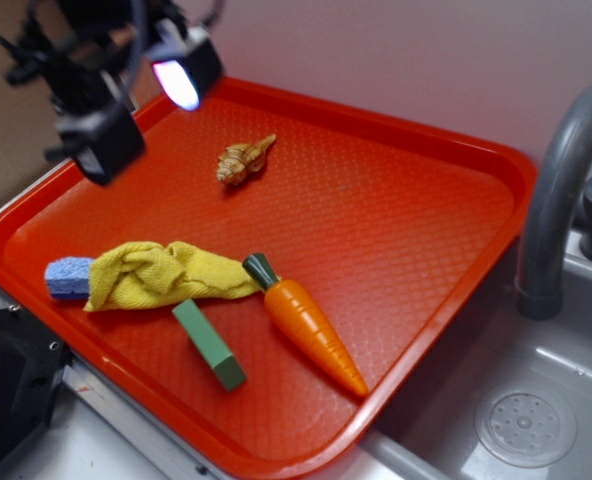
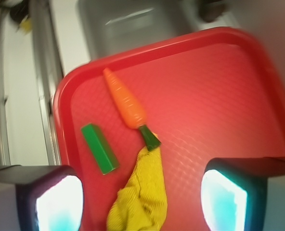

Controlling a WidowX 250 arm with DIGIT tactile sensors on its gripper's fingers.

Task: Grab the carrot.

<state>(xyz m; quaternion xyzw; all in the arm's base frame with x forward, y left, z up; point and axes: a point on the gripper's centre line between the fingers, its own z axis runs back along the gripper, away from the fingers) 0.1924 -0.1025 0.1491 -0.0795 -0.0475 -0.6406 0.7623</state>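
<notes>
Lying flat on the red tray (image 1: pixel 426 200), the carrot (image 1: pixel 306 325) sits in the lower middle of the exterior frame. Its long axis runs diagonally: the dark green stem cap points to the upper left and the tapered tip to the lower right, near the tray's front rim. The cap touches the end of a yellow cloth (image 1: pixel 161 273), whose far end covers part of a blue sponge (image 1: pixel 68 277). A green block (image 1: pixel 208 344) lies just beside the carrot, to its left. A shell (image 1: pixel 244 160) rests apart, higher on the tray. The pincer (image 1: pixel 141 105) hangs at the upper left of the frame, well apart from the carrot, released and holding nothing. A sink (image 1: pixel 536 420) with a grey tap (image 1: pixel 556 190) fills the right edge.
</notes>
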